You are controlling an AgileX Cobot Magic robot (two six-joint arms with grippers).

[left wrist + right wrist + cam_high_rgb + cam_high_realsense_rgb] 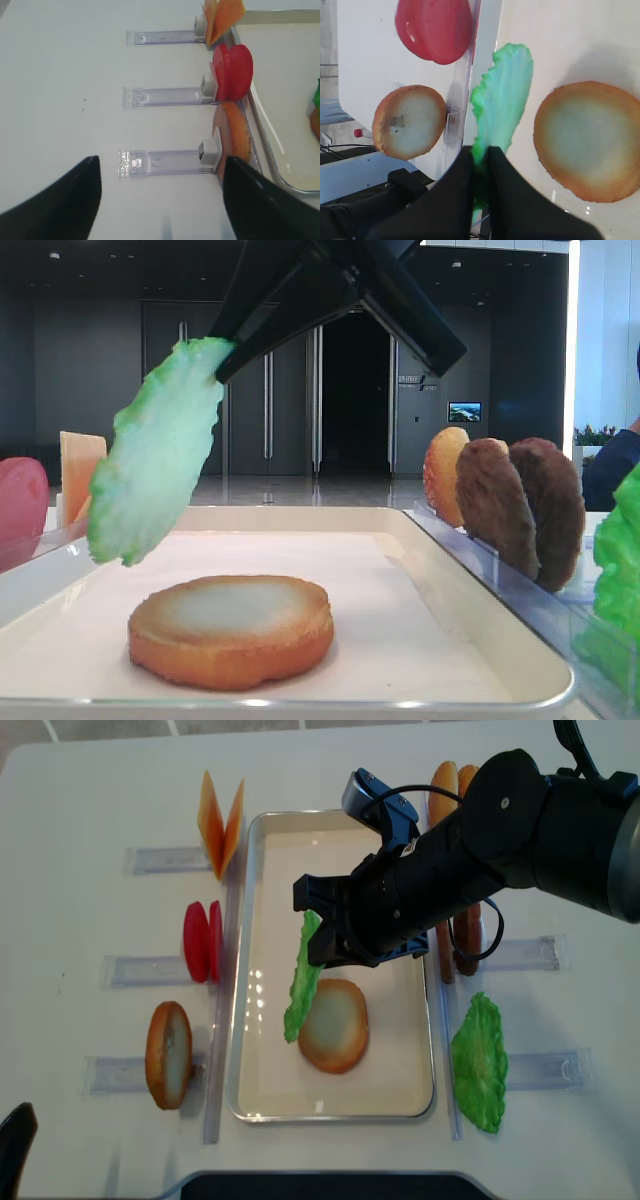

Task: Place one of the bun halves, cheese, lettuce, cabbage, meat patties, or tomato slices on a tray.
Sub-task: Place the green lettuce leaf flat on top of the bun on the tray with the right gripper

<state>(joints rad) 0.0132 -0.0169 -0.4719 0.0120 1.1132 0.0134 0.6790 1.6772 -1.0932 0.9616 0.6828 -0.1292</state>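
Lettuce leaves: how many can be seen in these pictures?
2. One lettuce leaf hangs from the right gripper above the tray; another lettuce leaf stands right of the tray. More could be hidden.

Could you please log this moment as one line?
right gripper: shut on lettuce | lettuce: hanging over tray, beside bun half | left gripper: open

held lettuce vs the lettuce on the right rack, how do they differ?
The held lettuce hangs in the air over the tray, pinched by the right gripper; the rack lettuce sits outside the tray, untouched. The held leaf looks paler, the rack leaf a deeper green. Both have ruffled edges.
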